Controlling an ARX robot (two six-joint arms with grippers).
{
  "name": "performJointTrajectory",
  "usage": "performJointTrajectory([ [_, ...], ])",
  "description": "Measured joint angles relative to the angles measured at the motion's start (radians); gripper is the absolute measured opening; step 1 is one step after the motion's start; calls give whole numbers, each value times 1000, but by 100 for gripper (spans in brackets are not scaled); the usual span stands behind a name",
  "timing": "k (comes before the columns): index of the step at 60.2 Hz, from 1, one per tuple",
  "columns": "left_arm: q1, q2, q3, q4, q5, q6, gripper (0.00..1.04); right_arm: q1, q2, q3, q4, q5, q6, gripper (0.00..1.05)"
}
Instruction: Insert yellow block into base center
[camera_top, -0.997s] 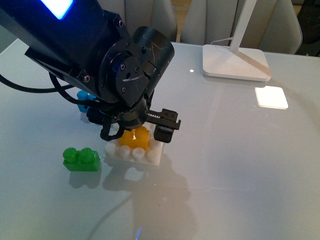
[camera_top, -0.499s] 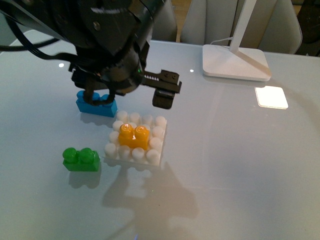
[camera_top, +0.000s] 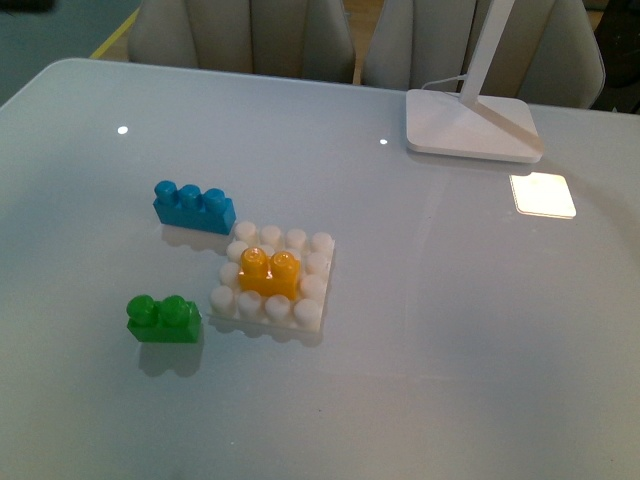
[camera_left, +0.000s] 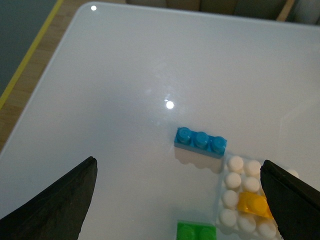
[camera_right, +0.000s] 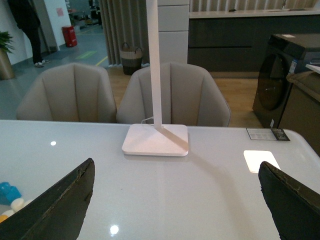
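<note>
- yellow block sits on the base, in the middle of the stud grid, white studs on all four sides of it; upright, two studs up.
- left wrist view agrees: yellow block inside the base, ringed by white studs.
- base lies flat on the white table, roughly centre-left in the front view.
- blue brick, three studs, just beside the base's far-left corner; can't tell if they touch.
- green brick, two studs, just left of the base's near edge, small gap between them.
- only a dark, blurred bit of arm in the front view, at the top-left corner.
- left gripper is above the table, fingers spread wide, nothing between them; one fingertip over bare table, the other near the base edge.
- right gripper also spread wide and empty, facing the lamp foot and two chairs behind the table.
- lamp foot at the far right of the table, well apart from the bricks; bright square patch just in front of it.
</note>
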Motion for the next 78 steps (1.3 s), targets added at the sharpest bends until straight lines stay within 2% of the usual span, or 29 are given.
performJointTrajectory([
  [10, 89, -229, -110, 10, 26, 4, 96, 0, 0, 0, 0, 0, 0, 96],
  [14, 138, -317, -258, 314, 158, 75, 84, 0, 0, 0, 0, 0, 0, 96],
  [19, 184, -446, -422, 553, 238, 122, 68, 0, 0, 0, 0, 1, 0, 96],
  [22, 220, -520, -483, 581, 288, 137, 61, 0, 0, 0, 0, 0, 0, 96],
  [31, 254, -639, -592, 598, 295, 155, 34, 0, 0, 0, 0, 0, 0, 96],
  [35, 254, -681, -653, 597, 300, 159, 13, 0, 0, 0, 0, 0, 0, 96],
  [38, 254, -716, -676, 594, 300, 159, 2, 0, 0, 0, 0, 0, 0, 96],
  [78, 254, -1037, -821, 437, 300, 163, 3, 0, 0, 0, 0, 1, 0, 96],
])
